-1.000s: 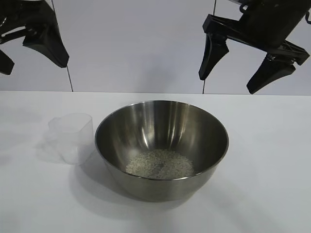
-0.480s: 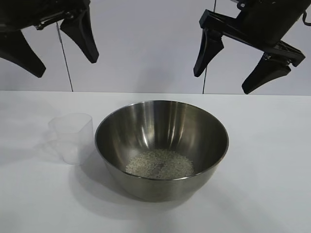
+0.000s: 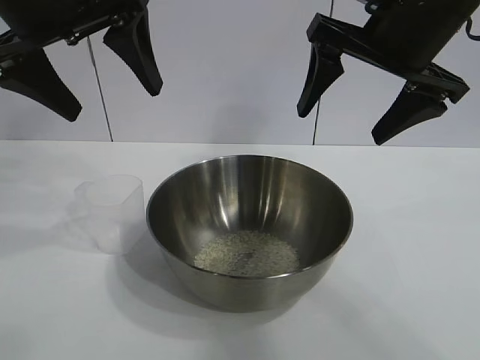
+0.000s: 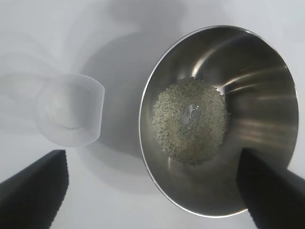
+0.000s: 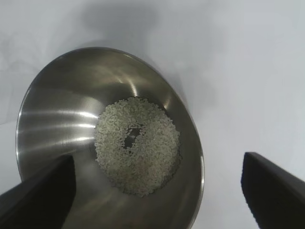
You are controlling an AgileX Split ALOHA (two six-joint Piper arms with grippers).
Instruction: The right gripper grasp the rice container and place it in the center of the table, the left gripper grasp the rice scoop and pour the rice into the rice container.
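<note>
Looking across the last second, we see one real change: the left gripper (image 3: 82, 79) has swung in from the upper left corner of the exterior view toward the middle and now hangs high above the desk (image 3: 420, 247), over the ground between the scoop (image 3: 111, 212) and the bowl (image 3: 250, 229); in the last half second it has barely shifted. Its fingers are spread wide and hold nothing. The right gripper (image 3: 352, 112) has kept its place up on the other side, likewise wide and empty, above the far right of the bowl. Nothing on the desk has moved. The bowl stands about mid-desk with the rice (image 3: 246, 253) in a flat heap at its bottom — a small bare patch of steel shows in the middle of it — and the scoop stands upright just left of the bowl, close to its wall, and looks empty in the left wrist view. We judge from this that both halves of the job are done — bowl placed, rice poured — and that the arms are free above it. Around these things we see only bare white desk and the pale panelled wall (image 3: 225, 67) behind. Nothing stands in the way of either arm; the one tight spot is the narrow gap between scoop and bowl.
</note>
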